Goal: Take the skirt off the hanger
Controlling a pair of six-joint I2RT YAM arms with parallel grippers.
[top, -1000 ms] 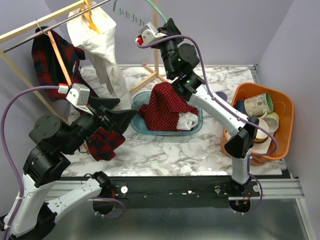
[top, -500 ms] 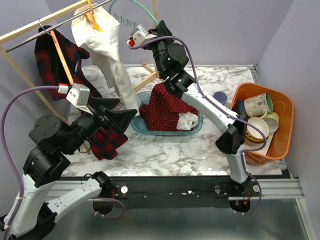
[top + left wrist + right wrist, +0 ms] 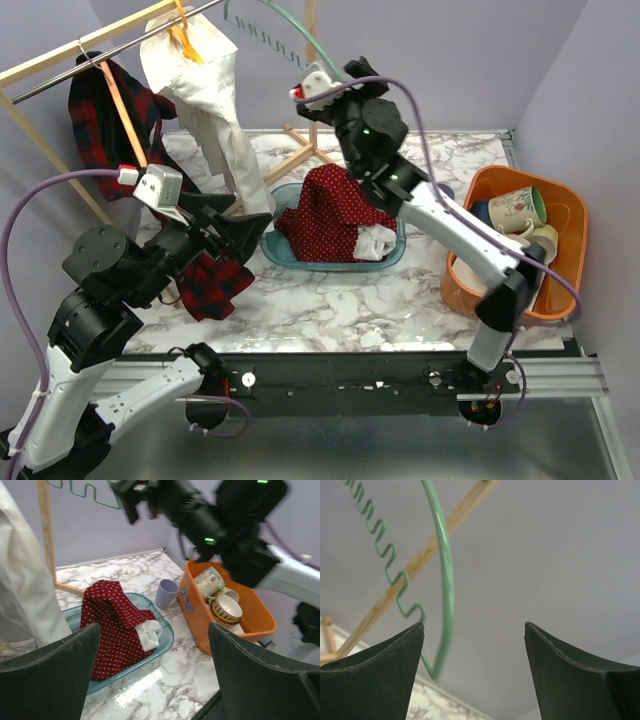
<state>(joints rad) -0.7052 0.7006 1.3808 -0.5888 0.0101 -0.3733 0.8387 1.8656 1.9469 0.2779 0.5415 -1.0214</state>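
The red white-dotted fabric skirt [image 3: 330, 215] is lying heaped in the shallow translucent teal plastic tub [image 3: 273, 250] at the middle of the marble-patterned table [image 3: 330, 300], with a pale lining fold showing at its 4 o'clock edge. At the tub's 3 o'clock, the glossy orange plastic basin [image 3: 565, 215] is holding glazed ceramic mugs [image 3: 515, 208] and a rimmed bowl [image 3: 227, 609]. A small lavender cup [image 3: 166, 593] is standing between tub and basin. The thin green wire hanger [image 3: 445, 570], curved with a zigzag bar, is hanging bare at 12 o'clock, off the slim metal rail [image 3: 110, 35]. The right gripper [image 3: 474, 625] is sitting up beside it, jaws spread and clamping nothing. The left gripper [image 3: 153, 630] is at the tub's 9 o'clock, jaws wide apart and empty.
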